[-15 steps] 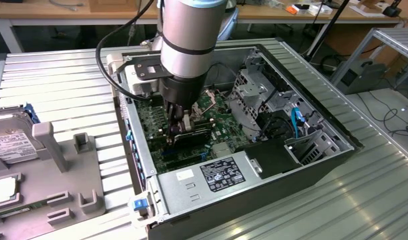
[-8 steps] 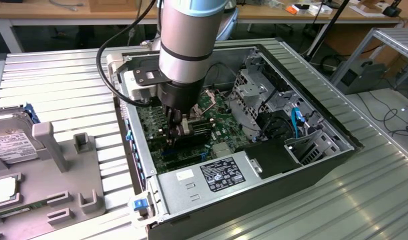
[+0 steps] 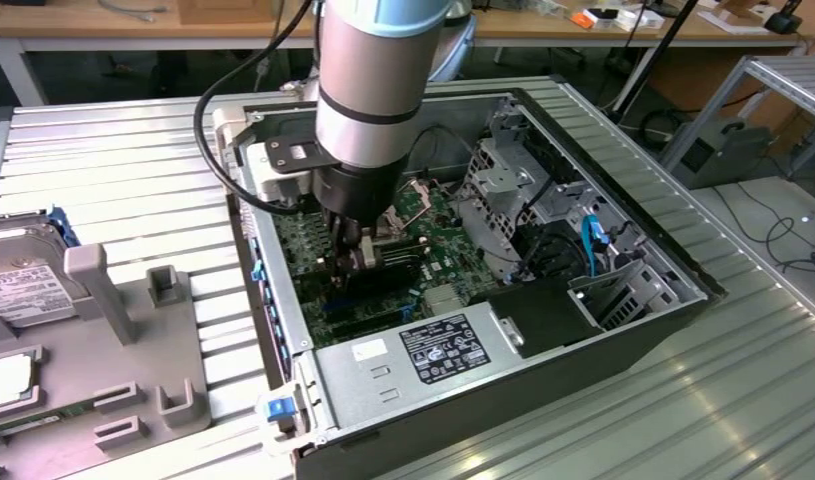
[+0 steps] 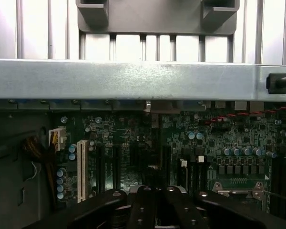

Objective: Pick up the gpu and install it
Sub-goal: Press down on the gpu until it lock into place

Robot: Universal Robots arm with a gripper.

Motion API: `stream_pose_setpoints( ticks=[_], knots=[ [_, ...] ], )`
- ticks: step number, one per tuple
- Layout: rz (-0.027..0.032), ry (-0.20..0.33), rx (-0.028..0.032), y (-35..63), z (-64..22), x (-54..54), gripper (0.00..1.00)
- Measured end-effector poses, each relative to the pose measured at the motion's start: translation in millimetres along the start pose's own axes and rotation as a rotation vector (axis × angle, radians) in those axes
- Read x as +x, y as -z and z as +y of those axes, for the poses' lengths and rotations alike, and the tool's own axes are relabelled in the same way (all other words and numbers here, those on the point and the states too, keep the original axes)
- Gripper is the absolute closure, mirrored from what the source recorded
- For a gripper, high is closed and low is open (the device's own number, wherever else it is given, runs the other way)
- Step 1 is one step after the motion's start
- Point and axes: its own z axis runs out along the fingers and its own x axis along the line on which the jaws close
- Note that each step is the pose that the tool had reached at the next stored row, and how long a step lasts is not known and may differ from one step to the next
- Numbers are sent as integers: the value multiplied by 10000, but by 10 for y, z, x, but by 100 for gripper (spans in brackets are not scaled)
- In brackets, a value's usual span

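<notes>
Exterior view has the arm reaching down into the open computer case (image 3: pixel 621 230), gripper (image 3: pixel 364 250) low over the green motherboard (image 3: pixel 434 215). The gpu (image 3: pixel 380 278) looks like the dark card standing on edge right under the fingers, down among the slots. Can't tell if the jaws are clamped on it or loose. Silver hard drive (image 3: pixel 18 280) sits out on the grey holder (image 3: pixel 140 330), exterior view's left.

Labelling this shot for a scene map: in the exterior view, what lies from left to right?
Hard drive → grey parts holder → robot arm over the motherboard → drive cage → blue cable.
</notes>
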Motion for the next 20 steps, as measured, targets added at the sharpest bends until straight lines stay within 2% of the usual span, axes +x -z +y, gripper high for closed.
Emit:
stream_pose_setpoints(
  ticks=[10,15,20],
  knots=[
    [-2,24,7,-2,78,50,90],
    [-3,25,49,178,84,46,90],
    [-2,25,41,174,78,20,90]
  ],
)
